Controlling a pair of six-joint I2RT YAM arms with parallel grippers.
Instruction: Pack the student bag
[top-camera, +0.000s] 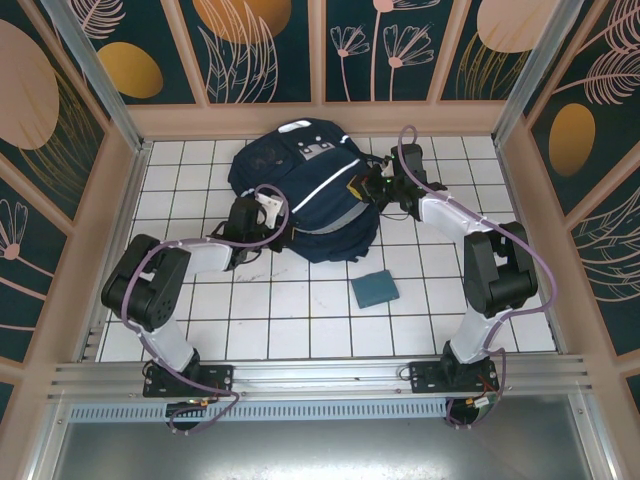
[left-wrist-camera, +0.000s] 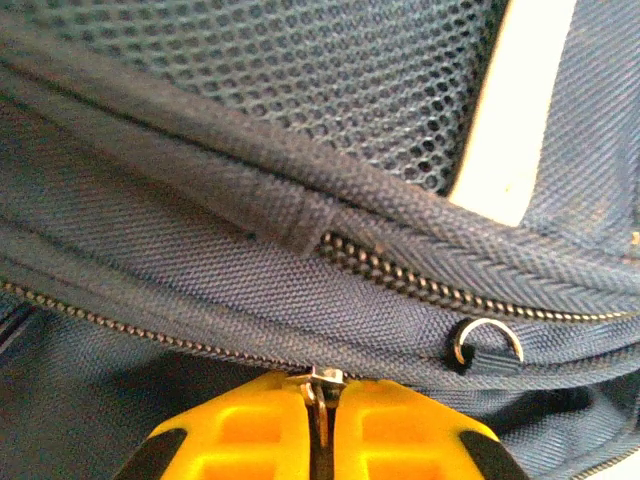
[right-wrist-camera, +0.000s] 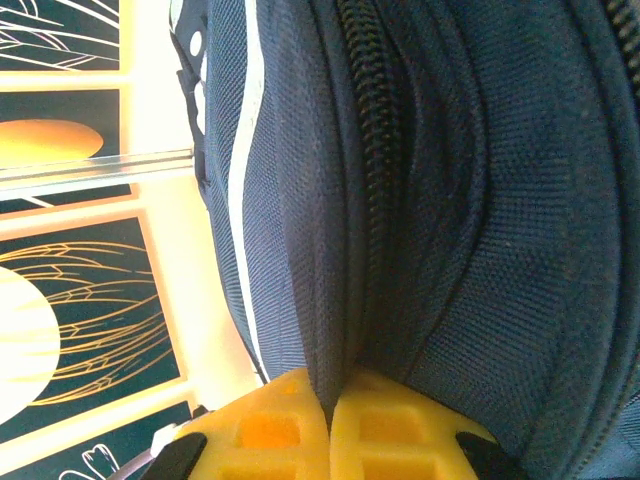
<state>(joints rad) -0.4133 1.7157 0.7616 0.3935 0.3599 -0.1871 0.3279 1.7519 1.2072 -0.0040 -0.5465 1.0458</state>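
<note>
Navy striped cloth backpack (top-camera: 300, 190): left gripper (left-wrist-camera: 322, 420) pinches its silver zip tab (left-wrist-camera: 318, 386), zip (left-wrist-camera: 150, 328) runs left; right gripper (right-wrist-camera: 330, 395) pinches cloth.

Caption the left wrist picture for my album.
The left gripper pinches the zipper pull of the student bag, below its mesh panel.

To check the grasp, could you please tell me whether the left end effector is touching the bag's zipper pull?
Touching. The left wrist view shows the left end effector shut on the metal zipper pull.
</note>
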